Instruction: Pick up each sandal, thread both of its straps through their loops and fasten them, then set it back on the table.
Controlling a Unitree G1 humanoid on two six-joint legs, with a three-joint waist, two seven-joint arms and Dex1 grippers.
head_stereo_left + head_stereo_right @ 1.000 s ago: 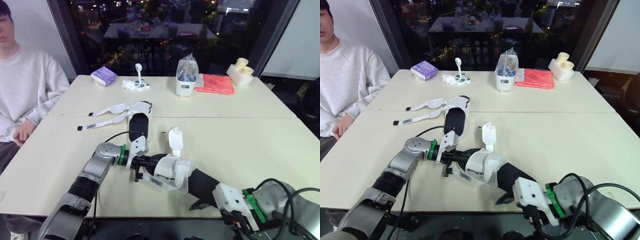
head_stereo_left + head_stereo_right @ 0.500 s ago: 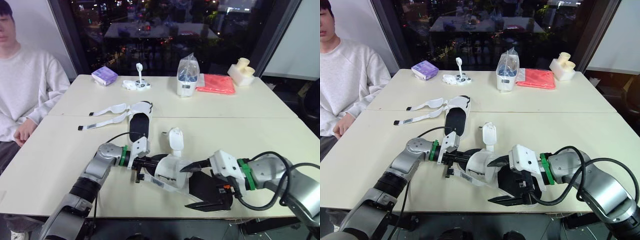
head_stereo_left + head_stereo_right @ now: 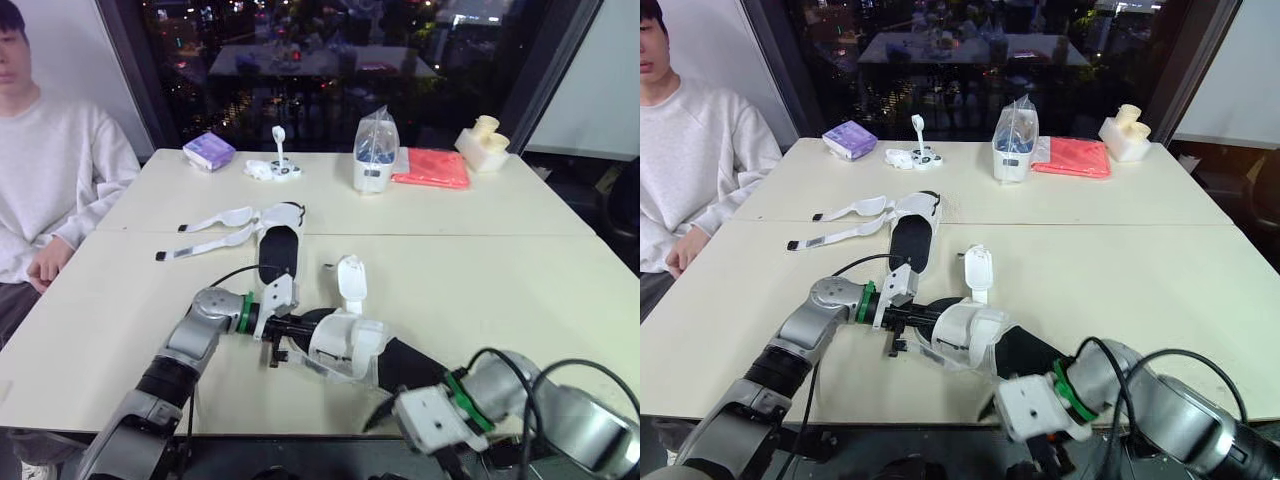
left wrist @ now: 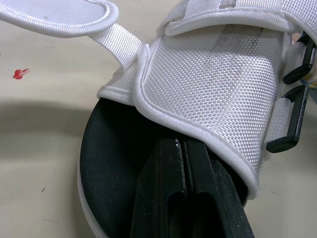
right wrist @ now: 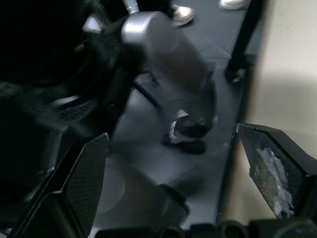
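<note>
In the left eye view, the right gripper (image 3: 383, 412) had dropped from above the heel of the near sandal (image 3: 345, 343), where it hovered half a second earlier, down to the front edge of the tabletop (image 3: 490, 290), without touching the shoe. The left gripper (image 3: 287, 327) had not moved and held the near sandal close to the front edge, about its middle. One free strap (image 3: 351, 282) stood upright, not threaded. The second sandal (image 3: 277, 248) lay further back, toward the left edge, with its straps spread open

In the left wrist view, the left jaws were clenched, their tips hidden under the white upper (image 4: 218, 89), so they seemed to pinch the shoe. The black loops (image 4: 292, 111) were empty

In the right wrist view, the right fingers (image 5: 81, 181) stood wide apart, grasping nothing, and pointed at the floor (image 5: 148, 134)

I judged the threading interrupted: the right arm must rise again before any strap can be fastened
</note>
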